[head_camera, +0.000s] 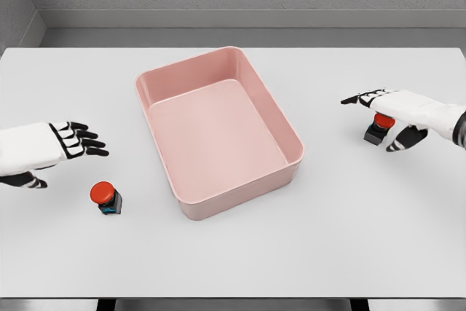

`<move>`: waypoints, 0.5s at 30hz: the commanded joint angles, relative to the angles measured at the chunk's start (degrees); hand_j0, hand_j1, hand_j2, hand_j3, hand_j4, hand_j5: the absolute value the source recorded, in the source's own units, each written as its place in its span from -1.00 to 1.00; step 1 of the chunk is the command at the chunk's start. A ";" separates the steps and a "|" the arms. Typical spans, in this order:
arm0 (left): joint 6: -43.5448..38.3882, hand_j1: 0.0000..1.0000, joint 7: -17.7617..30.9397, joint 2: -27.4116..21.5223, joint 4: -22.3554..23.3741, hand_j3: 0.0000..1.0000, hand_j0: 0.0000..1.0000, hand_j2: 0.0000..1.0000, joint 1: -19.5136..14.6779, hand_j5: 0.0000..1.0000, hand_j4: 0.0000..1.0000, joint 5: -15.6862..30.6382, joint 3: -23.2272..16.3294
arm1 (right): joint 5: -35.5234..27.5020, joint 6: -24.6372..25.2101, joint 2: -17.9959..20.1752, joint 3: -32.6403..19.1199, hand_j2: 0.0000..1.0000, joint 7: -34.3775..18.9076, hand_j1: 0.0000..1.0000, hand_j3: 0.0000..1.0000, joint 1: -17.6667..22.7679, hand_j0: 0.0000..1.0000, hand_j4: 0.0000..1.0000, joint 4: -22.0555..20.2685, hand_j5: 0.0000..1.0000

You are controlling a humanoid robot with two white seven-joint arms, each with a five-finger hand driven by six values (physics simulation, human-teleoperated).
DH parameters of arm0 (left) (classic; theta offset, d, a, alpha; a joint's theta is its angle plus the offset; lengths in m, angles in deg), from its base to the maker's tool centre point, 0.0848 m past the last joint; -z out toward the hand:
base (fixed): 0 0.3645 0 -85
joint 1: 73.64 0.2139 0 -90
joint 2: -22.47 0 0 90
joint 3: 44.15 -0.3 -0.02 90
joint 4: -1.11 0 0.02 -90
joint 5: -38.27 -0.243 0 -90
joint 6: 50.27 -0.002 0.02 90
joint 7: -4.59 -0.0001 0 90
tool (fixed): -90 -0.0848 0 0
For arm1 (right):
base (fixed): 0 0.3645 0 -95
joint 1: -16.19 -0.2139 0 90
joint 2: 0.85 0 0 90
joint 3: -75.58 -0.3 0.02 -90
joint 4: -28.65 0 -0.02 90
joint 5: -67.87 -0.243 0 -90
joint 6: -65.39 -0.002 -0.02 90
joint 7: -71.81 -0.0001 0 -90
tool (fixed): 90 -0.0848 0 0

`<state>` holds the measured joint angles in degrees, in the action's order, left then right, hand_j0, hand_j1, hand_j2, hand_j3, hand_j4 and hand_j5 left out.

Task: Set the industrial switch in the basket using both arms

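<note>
Right hand (389, 118) hovers open-fingered over the right switch (378, 128); left hand (69, 140), fingers open, sits left of the left switch (106, 197). A glancing grasp could topple either.

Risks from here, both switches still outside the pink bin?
1. The right hand hovers over the right switch, fingers spread, not closed; it may knock it away.
2. The left hand sits left of the left switch, so it must move in over it.
3. The basket rim could catch a low carry.
</note>
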<state>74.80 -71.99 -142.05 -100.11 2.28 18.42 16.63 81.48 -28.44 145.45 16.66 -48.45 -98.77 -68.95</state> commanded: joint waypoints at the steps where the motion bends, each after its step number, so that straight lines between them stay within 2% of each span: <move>1: -0.07 1.00 0.29 -0.62 -0.46 1.00 1.00 1.00 0.80 1.00 1.00 0.33 -0.75 | -0.07 2.94 -0.67 1.53 1.00 -3.23 1.00 1.00 0.00 1.00 1.00 0.74 1.00; 4: -0.07 1.00 2.31 -0.53 -0.46 1.00 1.00 1.00 1.16 1.00 1.00 -0.28 -0.75 | -0.07 6.82 -0.93 1.53 1.00 -4.75 1.00 1.00 -1.32 1.00 1.00 1.18 1.00; 9: -0.07 1.00 2.31 0.61 -0.64 1.00 1.00 1.00 1.16 1.00 1.00 -1.51 -0.83 | -0.16 7.08 -1.11 1.36 1.00 -4.75 1.00 1.00 -3.43 1.00 1.00 1.71 1.00; 12: -0.07 1.00 2.31 5.62 -0.73 1.00 1.00 1.00 1.16 1.00 1.00 -1.78 -0.83 | -0.16 7.08 -1.64 1.27 1.00 -4.75 1.00 1.00 -4.22 1.00 1.00 3.29 1.00; 15: -0.07 1.00 2.22 7.99 -0.90 1.00 1.00 1.00 2.12 1.00 1.00 -1.78 -0.92 | 0.02 7.17 -2.34 1.36 1.00 -4.75 1.00 1.00 -5.27 1.00 1.00 5.14 1.00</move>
<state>74.81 -69.70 -135.98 -100.90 4.76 16.37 15.72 81.45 -21.39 143.38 18.01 -53.17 -104.13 -64.88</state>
